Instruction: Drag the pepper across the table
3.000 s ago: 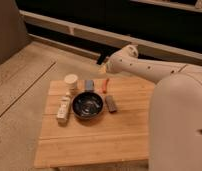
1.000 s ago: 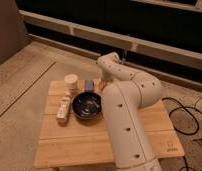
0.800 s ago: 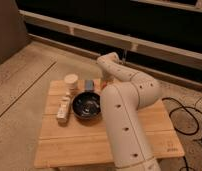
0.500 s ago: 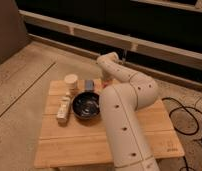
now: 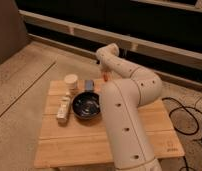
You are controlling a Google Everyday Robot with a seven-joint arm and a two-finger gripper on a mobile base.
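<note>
Robot's hand [image 5: 104, 76] hanging at far edge of light bamboo plank worktop [image 5: 69, 145], fingers together.
Small slender red-orange pepper [image 5: 107, 78] held in the hand, beyond dark round bowl [image 5: 86, 106].

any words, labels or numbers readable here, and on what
None can be read.
Dark mark on the table, near right corner: too blurred to read.
Pale packet left of the bowl: any print too small to read.
The hand, shut on the pepper at the far edge: no lettering shows.
</note>
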